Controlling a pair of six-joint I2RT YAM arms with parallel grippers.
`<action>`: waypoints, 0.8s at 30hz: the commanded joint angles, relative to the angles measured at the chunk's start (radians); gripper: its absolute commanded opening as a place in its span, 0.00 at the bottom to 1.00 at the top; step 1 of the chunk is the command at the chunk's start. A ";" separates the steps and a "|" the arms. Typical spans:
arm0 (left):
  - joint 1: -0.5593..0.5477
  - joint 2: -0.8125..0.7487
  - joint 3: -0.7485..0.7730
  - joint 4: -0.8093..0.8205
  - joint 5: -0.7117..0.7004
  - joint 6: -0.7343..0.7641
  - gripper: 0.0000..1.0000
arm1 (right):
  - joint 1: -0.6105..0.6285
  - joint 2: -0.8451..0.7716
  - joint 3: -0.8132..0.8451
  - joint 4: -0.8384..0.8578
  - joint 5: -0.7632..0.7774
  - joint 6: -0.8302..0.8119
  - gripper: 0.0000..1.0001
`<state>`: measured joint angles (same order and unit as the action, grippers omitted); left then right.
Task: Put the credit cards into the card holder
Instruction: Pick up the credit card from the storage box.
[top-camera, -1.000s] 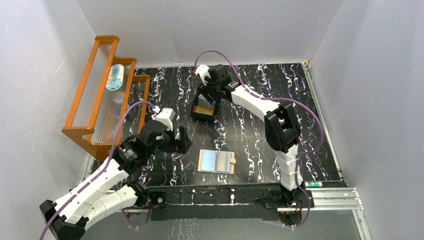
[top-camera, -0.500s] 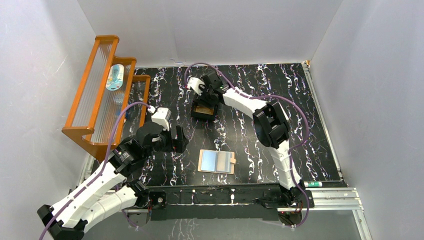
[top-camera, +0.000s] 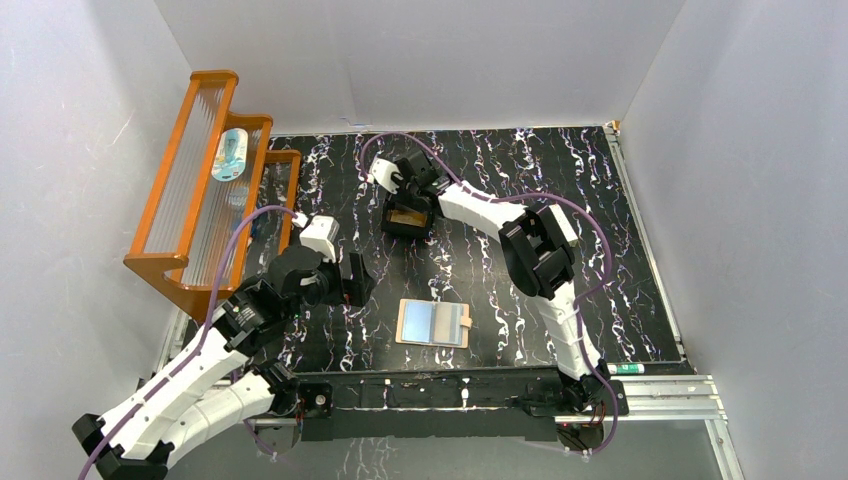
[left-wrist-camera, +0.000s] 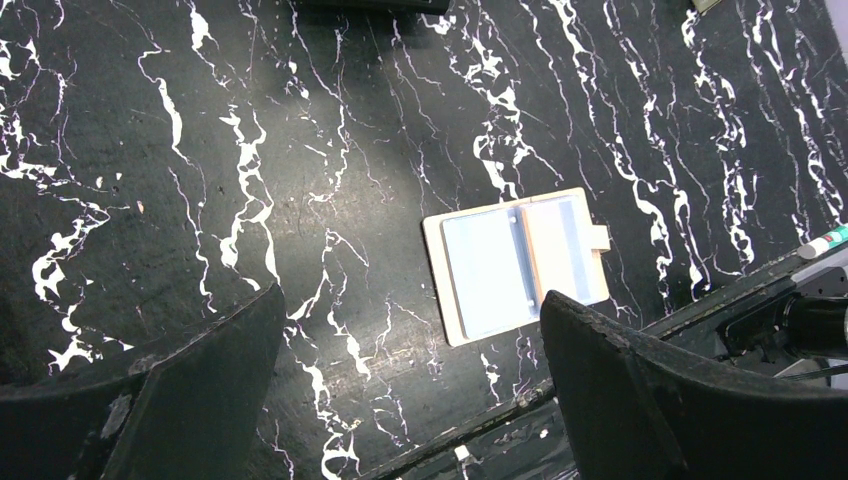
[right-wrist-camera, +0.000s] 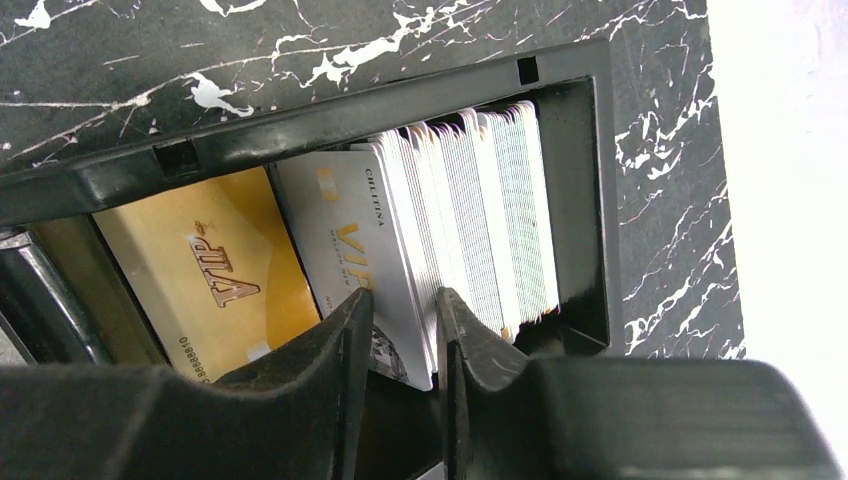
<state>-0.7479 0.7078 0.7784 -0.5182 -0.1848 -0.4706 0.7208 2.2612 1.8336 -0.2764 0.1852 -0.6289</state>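
Table (top-camera: 620, 250) seen from high behind by top cam; wallet (top-camera: 434, 323) shared w/ L wrist cam; tray (right-wrist-camera: 583, 200) shot close by R wrist cam.

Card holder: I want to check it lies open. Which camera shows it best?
The left wrist view: the card holder lies open and flat on the table, with its clear sleeves and snap tab plain to see. The top external view shows it whole but small. The right wrist view does not show it.
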 joint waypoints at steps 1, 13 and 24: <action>0.002 -0.035 -0.004 -0.009 -0.017 0.000 0.99 | 0.007 -0.041 -0.036 0.057 0.026 0.039 0.35; 0.002 -0.035 -0.006 -0.006 -0.003 -0.003 0.99 | 0.006 -0.073 -0.046 0.087 0.035 0.093 0.26; 0.002 -0.032 -0.007 -0.003 0.002 -0.003 0.99 | -0.001 -0.078 -0.021 0.056 0.012 0.106 0.09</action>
<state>-0.7479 0.6807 0.7780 -0.5179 -0.1837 -0.4755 0.7280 2.2333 1.7912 -0.2211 0.2058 -0.5480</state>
